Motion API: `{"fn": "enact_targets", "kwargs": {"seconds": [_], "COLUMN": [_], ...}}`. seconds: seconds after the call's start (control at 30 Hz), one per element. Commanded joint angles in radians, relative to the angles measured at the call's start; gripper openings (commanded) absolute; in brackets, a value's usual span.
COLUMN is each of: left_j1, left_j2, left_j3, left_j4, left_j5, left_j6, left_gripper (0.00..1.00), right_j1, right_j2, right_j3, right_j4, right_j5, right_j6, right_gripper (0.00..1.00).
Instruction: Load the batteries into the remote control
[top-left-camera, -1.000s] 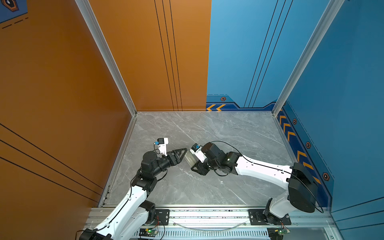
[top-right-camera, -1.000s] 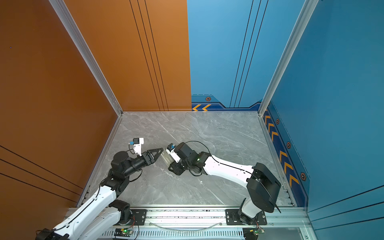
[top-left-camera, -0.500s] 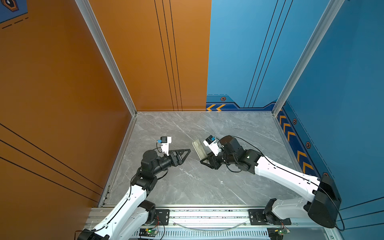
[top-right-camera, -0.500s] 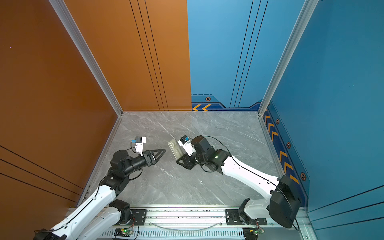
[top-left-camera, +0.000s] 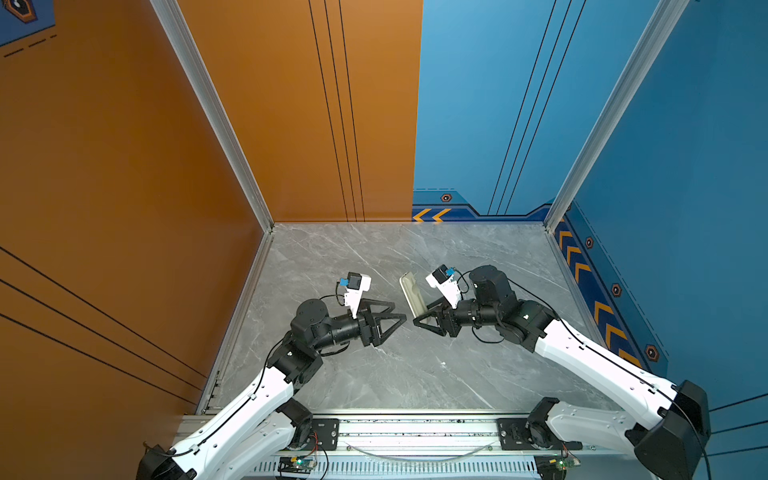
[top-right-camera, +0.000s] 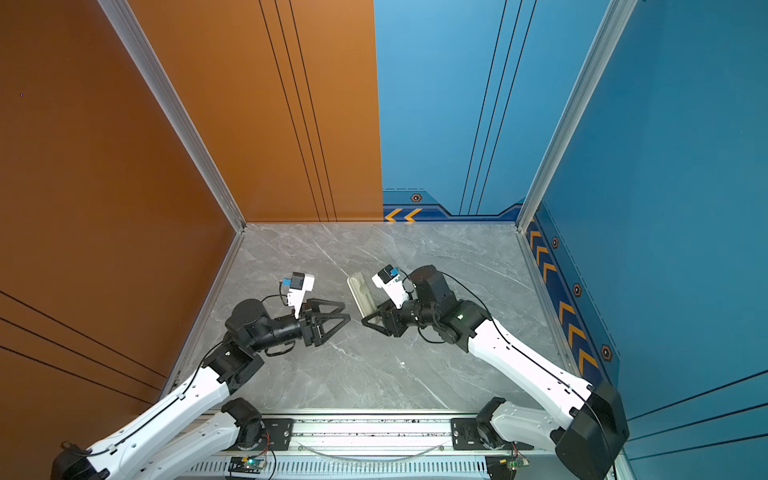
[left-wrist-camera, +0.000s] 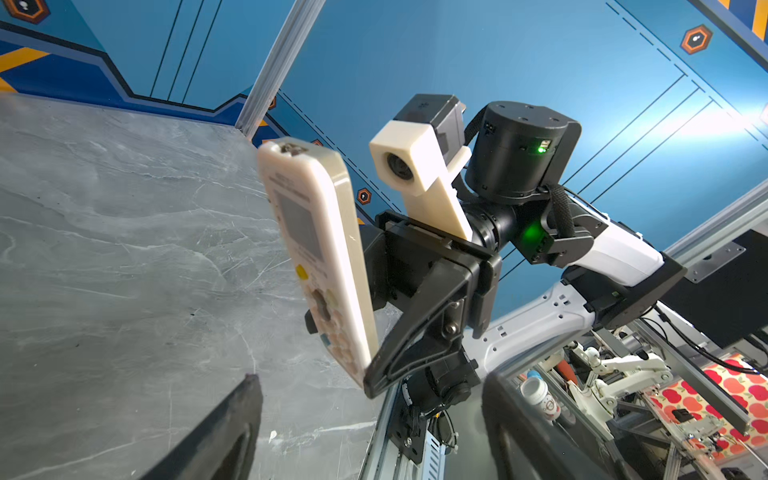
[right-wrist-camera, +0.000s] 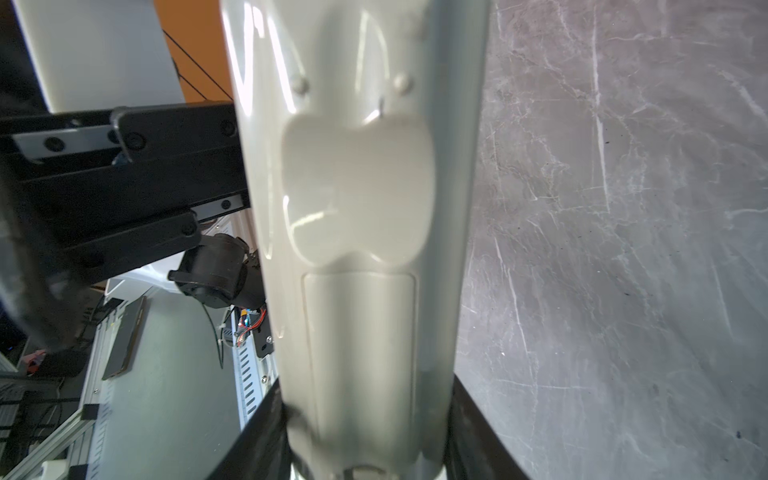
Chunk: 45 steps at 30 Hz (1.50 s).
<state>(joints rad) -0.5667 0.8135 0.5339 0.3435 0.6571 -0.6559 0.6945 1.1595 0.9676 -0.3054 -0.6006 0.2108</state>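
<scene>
Your right fingers (left-wrist-camera: 415, 332) were clamped on the button end of the remote (left-wrist-camera: 320, 249), holding it off the desk (left-wrist-camera: 104, 208) with its keypad facing your left arm. Your left fingers (left-wrist-camera: 237, 424) stood apart and empty, near it but not touching.

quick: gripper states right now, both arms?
Left gripper: open, holding nothing.
Right gripper: closed on the button end of the remote control.
</scene>
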Motion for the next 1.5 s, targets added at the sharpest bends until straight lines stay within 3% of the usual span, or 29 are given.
{"fn": "enact_targets", "kwargs": {"seconds": [0.0, 0.27, 0.73, 1.07, 1.47], "left_j1": [-0.019, -0.067, -0.070, -0.101, -0.117], "left_j2": [0.021, 0.090, 0.159, 0.192, 0.213], "left_j3": [0.041, 0.092, 0.121, 0.154, 0.167], "left_j4": [0.005, 0.047, 0.185, 0.206, 0.230], "left_j5": [0.016, 0.026, 0.077, 0.099, 0.100], "left_j6": [0.038, 0.048, -0.003, -0.005, -0.009], "left_gripper": [0.83, 0.83, 0.84, 0.83, 0.76], "right_j1": [-0.027, -0.048, -0.085, -0.078, -0.061], "right_j2": [-0.035, -0.074, -0.121, -0.112, -0.109], "right_j3": [-0.031, -0.098, -0.190, -0.199, -0.204], "right_j4": [0.022, 0.159, 0.427, 0.449, 0.468], "right_j5": [-0.086, -0.204, -0.404, -0.439, -0.465], "right_j6": [0.020, 0.111, 0.281, 0.281, 0.279], "right_gripper": [0.13, 0.11, 0.12, 0.12, 0.12]}}
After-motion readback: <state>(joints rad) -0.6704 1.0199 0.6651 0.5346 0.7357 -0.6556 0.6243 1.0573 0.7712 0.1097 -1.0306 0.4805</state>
